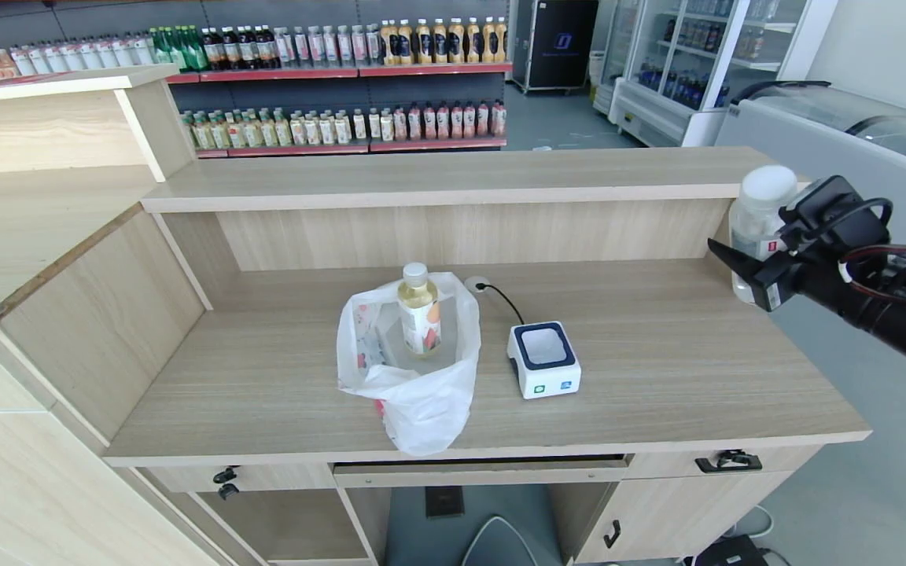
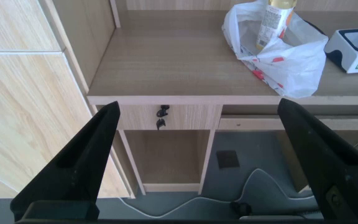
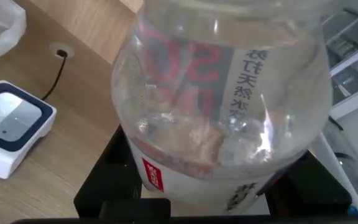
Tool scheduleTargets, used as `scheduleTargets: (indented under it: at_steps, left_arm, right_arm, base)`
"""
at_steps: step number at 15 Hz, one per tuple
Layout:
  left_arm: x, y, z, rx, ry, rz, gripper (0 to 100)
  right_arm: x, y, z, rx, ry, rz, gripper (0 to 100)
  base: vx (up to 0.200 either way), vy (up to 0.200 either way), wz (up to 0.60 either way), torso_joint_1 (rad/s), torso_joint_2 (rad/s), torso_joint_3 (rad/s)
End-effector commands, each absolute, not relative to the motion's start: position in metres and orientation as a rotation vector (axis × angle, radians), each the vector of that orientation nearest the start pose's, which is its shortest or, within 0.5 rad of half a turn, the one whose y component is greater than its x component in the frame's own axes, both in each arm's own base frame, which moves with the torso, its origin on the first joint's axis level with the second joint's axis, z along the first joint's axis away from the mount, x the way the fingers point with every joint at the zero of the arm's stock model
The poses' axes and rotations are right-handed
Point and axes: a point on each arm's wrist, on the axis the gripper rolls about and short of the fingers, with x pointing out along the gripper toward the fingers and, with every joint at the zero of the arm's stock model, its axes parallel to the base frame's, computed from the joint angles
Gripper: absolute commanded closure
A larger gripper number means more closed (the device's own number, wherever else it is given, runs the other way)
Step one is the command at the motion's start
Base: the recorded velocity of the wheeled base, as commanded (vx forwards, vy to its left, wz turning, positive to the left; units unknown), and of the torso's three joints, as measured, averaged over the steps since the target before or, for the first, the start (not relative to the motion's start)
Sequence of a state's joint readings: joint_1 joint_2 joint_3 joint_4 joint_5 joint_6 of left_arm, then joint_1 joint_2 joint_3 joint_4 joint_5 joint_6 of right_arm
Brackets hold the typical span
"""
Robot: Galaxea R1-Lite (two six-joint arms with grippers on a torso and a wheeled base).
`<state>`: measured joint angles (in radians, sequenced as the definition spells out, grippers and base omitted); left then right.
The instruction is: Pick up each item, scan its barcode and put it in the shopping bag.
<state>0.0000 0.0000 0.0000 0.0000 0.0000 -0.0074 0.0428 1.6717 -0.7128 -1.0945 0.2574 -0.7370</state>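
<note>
**Clear bottle held at the right edge, bag and scanner mid-counter**

The clear bottle (image 1: 756,228), white-capped with a red-and-white label, sits at the right edge of the head view. It is upright, lifted above the counter's far right end and pinched in the right gripper (image 1: 740,263). In the right wrist view the bottle (image 3: 222,93) looms close, with the dark fingers (image 3: 114,174) clamped against its lower body on either side.

At the centre of the head view the white shopping bag (image 1: 421,393) stands open on the wooden counter (image 1: 657,369). A tea bottle (image 1: 419,310) with a pale cap stands upright inside it. Just right of the bag, apart from it, lies the white scanner (image 1: 543,358) with its dark-framed window facing up; a black cable (image 1: 500,299) runs from it to a port behind.

The left gripper (image 2: 199,106) is spread wide and holds nothing. It hangs below the counter's front edge, facing the drawer and cupboard.

Stocked drink shelves (image 1: 343,47) line the upper part of the head view.
</note>
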Motion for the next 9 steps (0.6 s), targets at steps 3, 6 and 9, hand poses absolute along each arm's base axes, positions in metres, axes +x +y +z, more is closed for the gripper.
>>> scheduleTargets:
  at_steps: [3, 6, 9]
  left_arm:
    - [-0.023, 0.0, 0.075, -0.008, 0.0, 0.0, 0]
    - [-0.023, 0.0, 0.075, -0.008, 0.0, 0.0, 0]
    - [-0.023, 0.0, 0.075, -0.008, 0.0, 0.0, 0]
  right_arm:
    - [0.324, 0.026, 0.177, -0.807, -0.284, 0.263, 100]
    - [0.336, 0.028, 0.166, -0.851, -0.377, 0.363, 100]
    - [0.351, 0.022, 0.162, -0.877, -0.491, 0.422, 100]
  base:
    - [0.0, 0.0, 0.6, 0.004, 0.0, 0.001]
    - [0.0, 0.0, 0.2, 0.002, 0.0, 0.001]
    - [0.0, 0.0, 0.0, 0.0, 0.0, 0.0]
